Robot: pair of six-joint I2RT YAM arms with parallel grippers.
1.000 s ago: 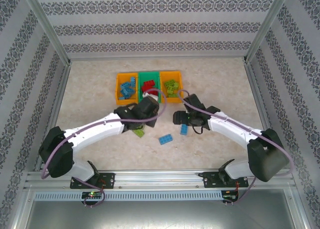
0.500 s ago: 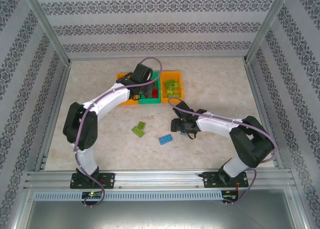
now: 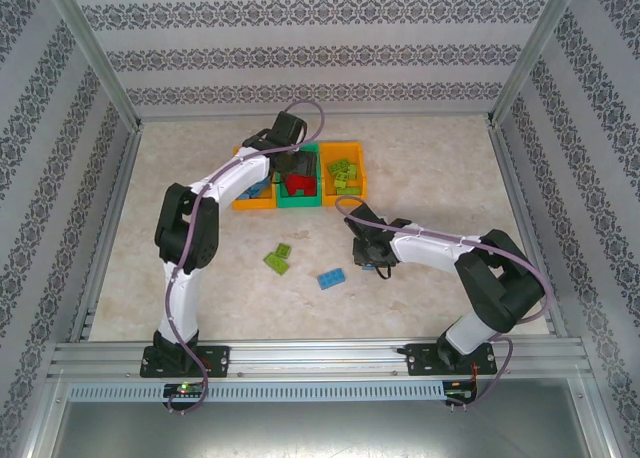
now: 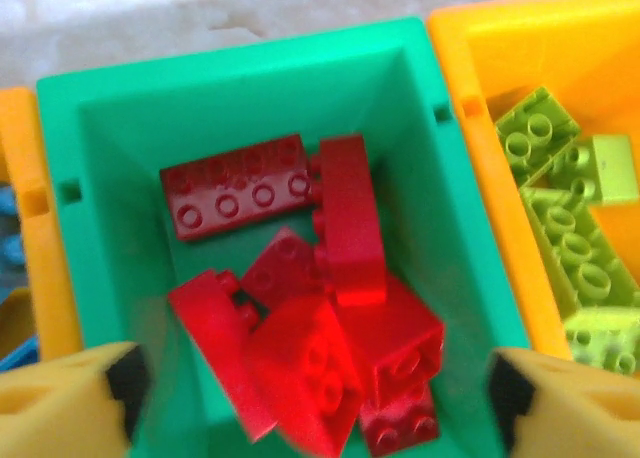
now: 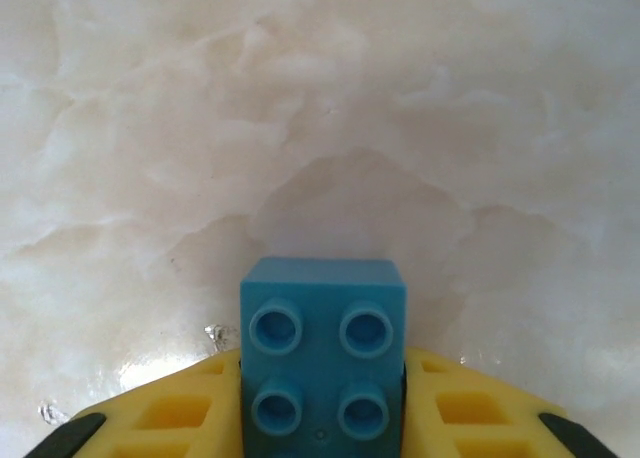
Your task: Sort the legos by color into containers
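The left orange bin (image 3: 244,200) sits at the left end of the row of three joined bins, with a bit of blue brick (image 3: 261,189) showing past the left arm. Next to it is the green bin (image 4: 420,108). The left gripper (image 4: 320,406) hangs over it with its fingers spread wide apart and nothing between them. Below it, a heap of red bricks (image 4: 300,298) lies in the bin. The right orange bin (image 4: 520,38) holds light green bricks (image 4: 570,248).

Nearer the arms, on the bare table (image 3: 450,168), loose light green bricks (image 3: 278,258) lie together. A loose blue brick (image 3: 331,278) lies just to their right. Further right, the right gripper (image 5: 322,423) is low at the table, clamped on a small blue brick (image 5: 322,363), studs up.
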